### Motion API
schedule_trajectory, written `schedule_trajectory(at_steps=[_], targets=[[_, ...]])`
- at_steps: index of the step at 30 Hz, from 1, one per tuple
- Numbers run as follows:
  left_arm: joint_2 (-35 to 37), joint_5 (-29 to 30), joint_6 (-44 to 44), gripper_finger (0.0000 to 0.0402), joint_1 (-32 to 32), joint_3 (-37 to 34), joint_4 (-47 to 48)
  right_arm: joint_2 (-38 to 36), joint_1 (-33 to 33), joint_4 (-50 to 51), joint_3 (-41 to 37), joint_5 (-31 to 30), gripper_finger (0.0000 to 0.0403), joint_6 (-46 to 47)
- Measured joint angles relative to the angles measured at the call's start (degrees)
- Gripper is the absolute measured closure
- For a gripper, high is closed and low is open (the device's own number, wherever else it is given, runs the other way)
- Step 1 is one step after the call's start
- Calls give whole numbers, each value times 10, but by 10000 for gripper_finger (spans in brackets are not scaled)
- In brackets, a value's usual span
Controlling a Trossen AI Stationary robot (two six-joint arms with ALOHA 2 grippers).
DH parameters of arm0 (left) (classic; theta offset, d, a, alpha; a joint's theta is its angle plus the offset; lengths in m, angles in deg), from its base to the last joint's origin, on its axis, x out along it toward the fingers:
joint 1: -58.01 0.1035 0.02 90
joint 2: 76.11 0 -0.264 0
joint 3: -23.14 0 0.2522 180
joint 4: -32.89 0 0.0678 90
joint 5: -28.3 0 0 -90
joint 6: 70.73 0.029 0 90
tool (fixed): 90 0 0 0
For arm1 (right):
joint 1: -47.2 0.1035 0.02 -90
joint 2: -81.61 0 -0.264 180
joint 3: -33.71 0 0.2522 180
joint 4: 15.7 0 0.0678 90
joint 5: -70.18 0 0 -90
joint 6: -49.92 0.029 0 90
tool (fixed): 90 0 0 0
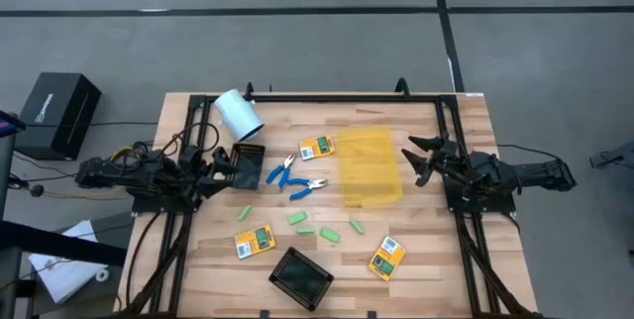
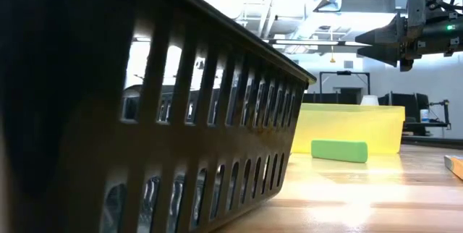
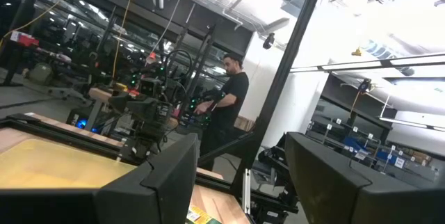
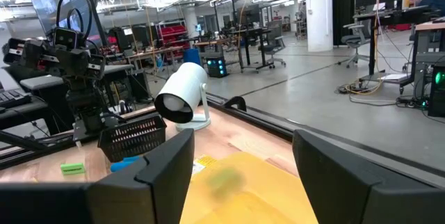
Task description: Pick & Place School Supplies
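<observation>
On the wooden table (image 1: 426, 260) we see the school supplies spread loose: one yellow-orange pack (image 1: 317, 148) lies just beside the yellow translucent bin (image 1: 369, 165), a second pack (image 1: 255, 242) sits near the front beside a black tray (image 1: 301, 277), and a third pack (image 1: 386, 257) lies toward the front right. Two blue-handled scissor-like tools (image 1: 294, 177) rest side by side at the middle, and small light-green oblong pieces (image 1: 315, 228) are scattered between them and the front packs. Another black tray (image 1: 248, 164) sits at the left gripper (image 1: 216, 168), whose fingers stand apart in its wrist view, holding nothing. A white cylinder (image 1: 237, 114) lies behind it. The right gripper (image 1: 420, 158) hangs just beside the bin's right edge, fingers spread wide and empty. A person (image 3: 226, 106) stands beyond the table.
</observation>
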Motion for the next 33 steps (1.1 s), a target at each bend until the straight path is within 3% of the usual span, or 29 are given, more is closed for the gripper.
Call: schedule_trajectory(at_steps=[10, 16, 25, 33], targets=[[0, 0, 1, 189, 0, 0, 0, 0, 0, 0, 0, 0, 168, 0], [0, 28, 92, 189, 0, 0, -4, 0, 0, 0, 0, 0, 168, 0], [0, 69, 91, 189, 0, 0, -22, 0, 0, 0, 0, 0, 168, 0], [0, 69, 90, 189, 0, 0, -86, 0, 0, 0, 0, 0, 168, -17]])
